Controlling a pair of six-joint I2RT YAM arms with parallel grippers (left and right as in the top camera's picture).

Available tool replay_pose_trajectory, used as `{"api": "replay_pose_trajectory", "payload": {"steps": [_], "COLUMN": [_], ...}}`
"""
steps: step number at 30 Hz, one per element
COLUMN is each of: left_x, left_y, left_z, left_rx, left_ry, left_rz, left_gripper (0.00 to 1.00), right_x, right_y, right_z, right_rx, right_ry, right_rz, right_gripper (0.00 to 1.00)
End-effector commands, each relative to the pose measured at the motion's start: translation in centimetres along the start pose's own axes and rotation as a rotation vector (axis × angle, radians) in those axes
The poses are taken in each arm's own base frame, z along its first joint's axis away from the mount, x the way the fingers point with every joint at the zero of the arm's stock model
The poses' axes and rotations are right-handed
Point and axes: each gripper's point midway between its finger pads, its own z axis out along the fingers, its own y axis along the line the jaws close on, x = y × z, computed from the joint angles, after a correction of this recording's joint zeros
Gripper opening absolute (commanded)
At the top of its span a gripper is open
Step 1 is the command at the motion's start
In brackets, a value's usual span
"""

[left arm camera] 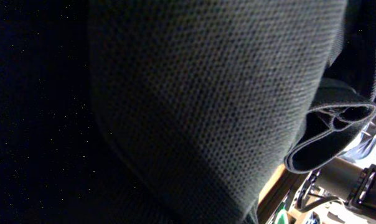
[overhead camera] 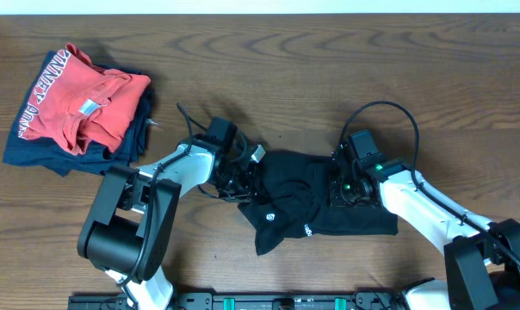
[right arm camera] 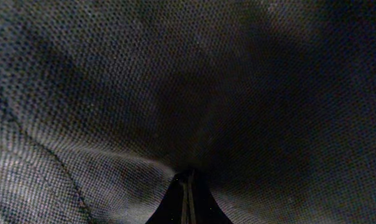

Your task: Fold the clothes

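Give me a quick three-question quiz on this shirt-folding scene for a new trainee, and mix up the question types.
1. True or false: the red shirt lies on top of the navy garment.
2. Multiple choice: how does the black T-shirt lie?
A) folded flat in a neat square
B) crumpled between the left gripper and the right gripper
C) stacked on the red shirt
3. Short answer: which gripper is nearer the red shirt?

Key: 1 true; 2 B; 3 the left gripper.
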Motion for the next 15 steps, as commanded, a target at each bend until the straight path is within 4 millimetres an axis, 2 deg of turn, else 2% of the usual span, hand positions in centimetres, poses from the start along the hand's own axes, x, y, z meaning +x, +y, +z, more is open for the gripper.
{"api": "replay_pose_trajectory", "payload": {"steps": [1, 4, 8, 12, 15], "left_x": [0.8, 1.7, 2.1, 1.1, 0.4], "left_y": [1.9, 3.3, 3.8, 1.6, -0.8], "left_z": [-0.7, -3.5, -8.8, -13.4, -14.5], "left_rx": [-0.088, -0.207, -0.376, -0.469, -0.463], "left_ry": [0.019, 0.05, 0.053, -0.025, -0.088], "left_rz": [-0.065, -0.093, -0.112, -0.066, 0.007], "left_gripper": [0.06, 0.06, 0.06, 0.06, 0.06], "right_x": [0.2, -0.3, -0.9, -1.2, -1.2], "right_y": [-0.6, -0.5, -1.5, -2.5, -2.6], "right_z": [-0.5, -2.4, -4.9, -6.4, -6.5], "right_rx": [0.009, -0.002, 0.029, 0.067, 0.067], "right_ry": [-0.007, -0.058, -0.137, -0.188, -0.189], "right_rz": [0.034, 0.034, 0.049, 0.067, 0.068], "right_gripper": [0.01, 0.01, 0.01, 0.01, 0.01]}}
